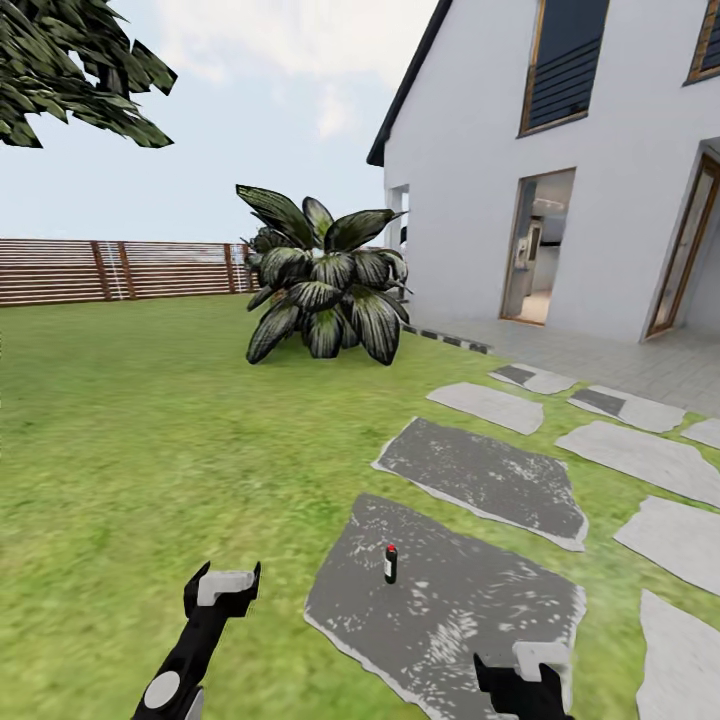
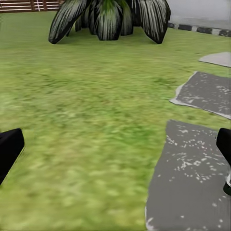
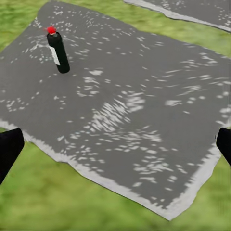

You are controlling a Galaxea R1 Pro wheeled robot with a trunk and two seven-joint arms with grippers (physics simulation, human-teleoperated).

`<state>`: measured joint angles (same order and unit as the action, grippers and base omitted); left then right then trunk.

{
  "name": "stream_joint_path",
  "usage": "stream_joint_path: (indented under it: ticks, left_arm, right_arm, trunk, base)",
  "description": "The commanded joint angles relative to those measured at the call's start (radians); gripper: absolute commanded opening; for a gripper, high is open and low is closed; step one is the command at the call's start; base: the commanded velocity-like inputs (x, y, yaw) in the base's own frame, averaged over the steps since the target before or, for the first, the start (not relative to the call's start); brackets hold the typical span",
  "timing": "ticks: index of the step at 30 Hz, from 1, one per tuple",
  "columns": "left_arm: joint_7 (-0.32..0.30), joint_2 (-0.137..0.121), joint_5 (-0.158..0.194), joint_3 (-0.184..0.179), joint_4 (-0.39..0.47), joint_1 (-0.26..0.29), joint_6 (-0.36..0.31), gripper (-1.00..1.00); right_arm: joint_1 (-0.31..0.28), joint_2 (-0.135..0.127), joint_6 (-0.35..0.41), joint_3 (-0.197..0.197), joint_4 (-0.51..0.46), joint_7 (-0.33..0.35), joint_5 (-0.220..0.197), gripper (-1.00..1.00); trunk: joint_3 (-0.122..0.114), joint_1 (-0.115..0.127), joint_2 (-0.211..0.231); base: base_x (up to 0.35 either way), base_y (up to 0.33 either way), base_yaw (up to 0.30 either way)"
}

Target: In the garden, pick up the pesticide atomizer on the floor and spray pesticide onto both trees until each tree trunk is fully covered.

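We see the pesticide atomizer (image 1: 391,563), a dark bottle with a red cap, standing upright on a grey stepping stone (image 1: 450,610) set in the lawn (image 1: 130,450). It stands ahead of both arms, between them, well apart from either. Our left gripper (image 1: 222,585) hovers over grass beside the stone, fingers wide and empty. Our right gripper (image 1: 520,672) hangs above the stone's near edge, its fingers (image 3: 9,147) spread wide, nothing held. A broad-leafed bush (image 1: 325,290) grows near the house (image 1: 560,160).
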<state>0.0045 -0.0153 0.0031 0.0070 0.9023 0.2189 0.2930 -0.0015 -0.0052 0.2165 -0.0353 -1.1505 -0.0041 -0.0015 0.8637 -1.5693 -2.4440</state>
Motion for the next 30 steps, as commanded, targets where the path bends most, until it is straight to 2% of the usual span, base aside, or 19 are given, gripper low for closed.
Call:
stream_joint_path:
  ticks: [1,30]
  left_arm:
    - [0.0,0.0,0.0,0.0,0.0,0.0,0.0,1.0]
    - [0.0,0.0,0.0,0.001,0.001,0.0,0.0,1.0]
  right_arm:
    - [0.0,0.0,0.001,0.0,0.0,0.0,0.0,1.0]
    - [0.0,0.001,0.003,0.001,0.0,-0.001,0.0,1.0]
  trunk:
    - [0.0,0.0,0.0]
    - [0.0,0.0,0.0]
  base:
    - [0.0,0.335,0.0]
    - [0.073,0.337,0.0]
